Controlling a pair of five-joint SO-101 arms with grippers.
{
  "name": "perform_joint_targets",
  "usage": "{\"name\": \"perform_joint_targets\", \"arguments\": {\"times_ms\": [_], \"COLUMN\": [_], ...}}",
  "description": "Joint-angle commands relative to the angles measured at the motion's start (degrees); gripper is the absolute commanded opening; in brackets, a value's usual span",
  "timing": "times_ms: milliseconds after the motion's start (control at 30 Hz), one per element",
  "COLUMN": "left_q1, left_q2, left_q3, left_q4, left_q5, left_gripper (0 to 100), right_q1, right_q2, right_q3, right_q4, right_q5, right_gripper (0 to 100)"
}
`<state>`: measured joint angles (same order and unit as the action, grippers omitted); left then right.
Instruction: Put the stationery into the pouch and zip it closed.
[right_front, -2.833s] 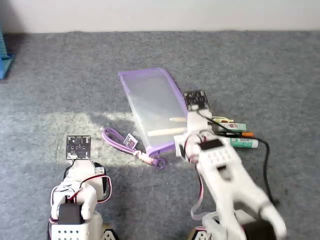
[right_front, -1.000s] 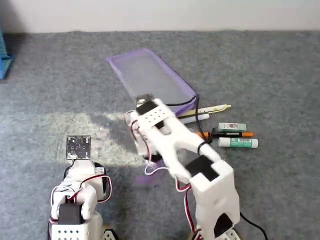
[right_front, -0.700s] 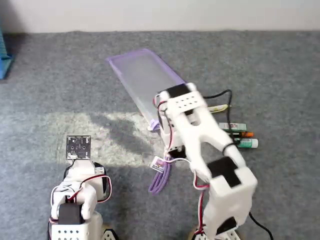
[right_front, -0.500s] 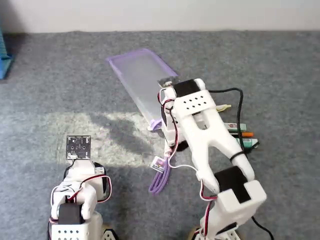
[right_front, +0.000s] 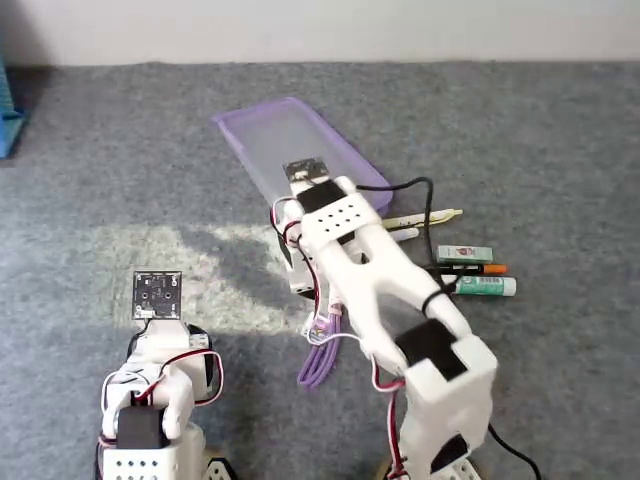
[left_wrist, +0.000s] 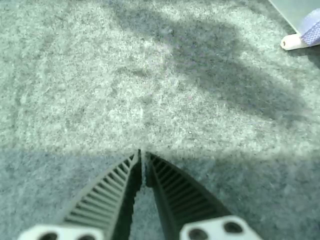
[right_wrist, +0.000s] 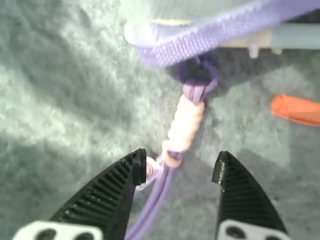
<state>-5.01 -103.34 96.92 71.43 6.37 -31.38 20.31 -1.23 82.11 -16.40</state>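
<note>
My right gripper (right_wrist: 181, 156) is spread wide and pinching nothing, with the lower end of the pink braided pull (right_wrist: 186, 122) sitting between its tips. Half a second ago this arm reached further right, over the pouch's right edge beside the pens; it has since swung back left, and its wrist now sits above the near end of the pouch (right_front: 285, 140). The purple cord (right_front: 320, 358) trails from the pull towards me, lying where it lay half a second ago. Nearly three seconds back it was off to the left of the pouch, and the pouch lay lower on the worktop (right_front: 100, 200). The pouch now runs diagonally, far corner towards the wall, near corner hidden under my arm. The stationery is outside it, just right of the arm: a pale pen (right_front: 432, 216), a small green box (right_front: 463, 253), an orange-capped marker (right_front: 470, 268) and a green stick (right_front: 485, 286), close together. My left gripper (left_wrist: 141, 155) is pressed together over bare grey surface, pulled back near its base as before, with open room between the two arms. A blue object (right_front: 6, 110) sits at the far left edge.
</note>
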Motion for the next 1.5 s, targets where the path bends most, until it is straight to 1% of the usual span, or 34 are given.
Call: {"name": "perform_joint_targets", "arguments": {"times_ms": [0, 133, 533, 600, 733, 833, 900, 1033, 1267, 1467], "left_q1": [0.2, 0.2, 0.2, 0.2, 0.2, 0.2, 0.2, 0.2, 0.2, 0.2], "left_q2": [-0.5, -0.5, -0.5, -0.5, -0.5, -0.5, -0.5, -0.5, -0.5, -0.5], "left_q3": [-0.5, -0.5, -0.5, -0.5, -0.5, -0.5, -0.5, -0.5, -0.5, -0.5], "left_q4": [0.2, 0.2, 0.2, 0.2, 0.2, 0.2, 0.2, 0.2, 0.2, 0.2], "left_q5": [0.6, 0.6, 0.6, 0.6, 0.6, 0.6, 0.6, 0.6, 0.6, 0.6], "left_gripper": [1, 1, 1, 1, 1, 1, 1, 1, 1, 1], "right_q1": [1.4, 2.9, 2.9, 2.9, 2.9, 2.9, 2.9, 2.8, 2.1, -0.2], "right_q2": [1.9, 4.4, 8.0, 8.0, 7.6, 7.6, 7.0, 1.8, -11.8, -21.0], "right_q3": [-1.1, -1.2, -1.2, -1.2, -1.2, -1.2, -1.3, -1.3, -1.2, -1.0], "right_q4": [-2.3, -2.6, -5.3, -5.1, -5.0, -2.7, -1.0, 2.3, 5.6, 13.7], "right_q5": [-0.6, -0.4, -0.4, -0.4, 1.8, 1.8, 1.9, 2.0, 2.1, 2.1], "right_gripper": [23.0, 23.0, 22.6, 18.0, 0.2, 3.5, 0.6, 0.9, 0.8, 0.8]}}
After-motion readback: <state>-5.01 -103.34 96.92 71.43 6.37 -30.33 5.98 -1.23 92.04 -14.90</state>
